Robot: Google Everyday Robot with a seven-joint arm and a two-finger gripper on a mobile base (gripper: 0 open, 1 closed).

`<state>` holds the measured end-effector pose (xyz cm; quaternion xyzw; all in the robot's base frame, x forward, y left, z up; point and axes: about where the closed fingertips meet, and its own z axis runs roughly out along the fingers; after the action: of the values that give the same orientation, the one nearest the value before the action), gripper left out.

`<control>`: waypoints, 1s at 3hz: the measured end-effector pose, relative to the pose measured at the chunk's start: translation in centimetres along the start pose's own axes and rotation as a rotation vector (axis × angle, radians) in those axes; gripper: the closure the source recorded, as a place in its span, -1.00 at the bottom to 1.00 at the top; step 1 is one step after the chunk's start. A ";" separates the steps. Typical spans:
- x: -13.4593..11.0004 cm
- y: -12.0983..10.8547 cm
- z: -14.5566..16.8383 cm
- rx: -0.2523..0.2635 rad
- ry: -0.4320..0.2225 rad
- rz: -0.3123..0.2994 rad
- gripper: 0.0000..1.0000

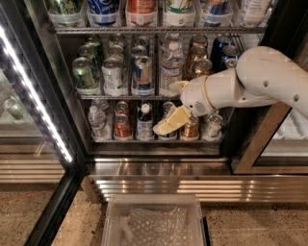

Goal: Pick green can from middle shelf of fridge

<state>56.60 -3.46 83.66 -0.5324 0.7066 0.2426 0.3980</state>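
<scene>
The fridge [159, 178] stands with its door swung aside, an LED strip [33, 91] glowing down its left edge. The middle shelf [120, 96] holds rows of cans and a water bottle [171, 72]. The green can [83, 74] stands at the front of the far-left lane, with more green cans behind it. A white-silver can [111, 76] and a blue-and-silver can [143, 73] stand to its right. My gripper [169, 104] is in front of the shelf's right half, level with the rack edge, well right of the green can. Its pale fingers [171, 122] are spread and empty.
The lower rack holds red cans [122, 126] and small bottles [145, 120]. The top rack holds cans. A clear plastic bin [151, 204] with bubble wrap sits on the floor in front. The glass door [19, 120] is at the left.
</scene>
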 end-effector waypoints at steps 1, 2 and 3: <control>-1.2 0.5 4.5 -0.097 -0.031 -0.025 -0.86; -2.4 1.0 9.0 -0.191 -0.064 -0.035 -0.82; -4.2 1.6 12.4 -0.256 -0.089 -0.064 -0.64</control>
<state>59.38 8.91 79.93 -0.5898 0.6342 0.3414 0.3651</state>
